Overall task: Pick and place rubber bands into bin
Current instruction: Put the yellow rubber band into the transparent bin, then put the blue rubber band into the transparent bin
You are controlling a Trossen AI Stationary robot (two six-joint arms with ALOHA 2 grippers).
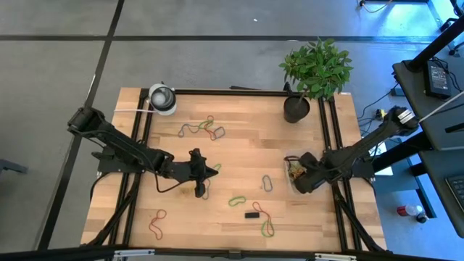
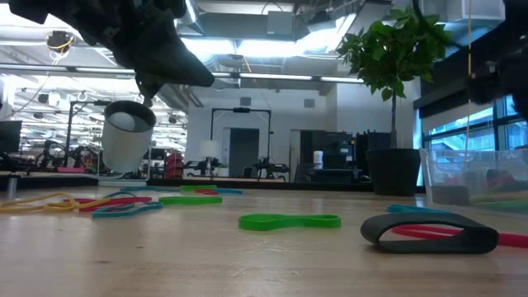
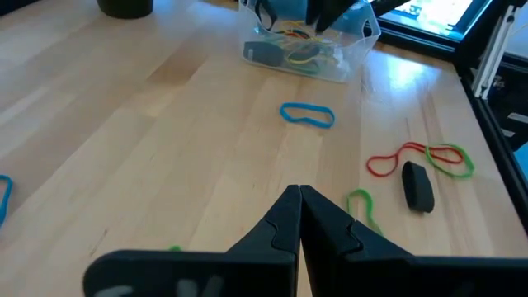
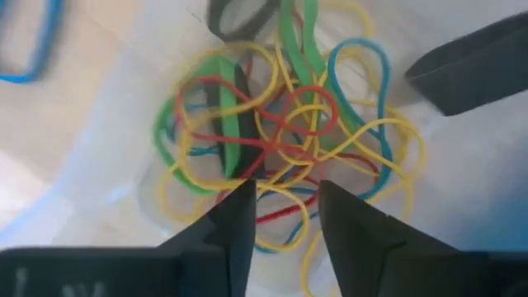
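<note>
The clear bin (image 1: 293, 171) sits near the table's right edge and holds a tangle of yellow, red, green and blue rubber bands (image 4: 280, 132). My right gripper (image 4: 285, 216) hangs open just above that pile, pointing down into the bin (image 4: 99, 165); it touches nothing I can see. My left gripper (image 3: 299, 195) is shut and raised over the table's left-middle (image 1: 212, 172), with no band visible between its tips. Loose bands lie flat on the wood: a blue one (image 3: 307, 114), a green one (image 3: 363, 206), a red-and-green pair (image 3: 421, 158) and a dark one (image 3: 417, 186).
A black plant pot (image 1: 296, 109) stands at the far right and a white-and-grey roll (image 1: 162, 98) at the far left corner. More bands lie in a cluster (image 1: 206, 129) toward the far side, and a red one (image 1: 157, 221) lies near the left near corner. Black rails frame the table.
</note>
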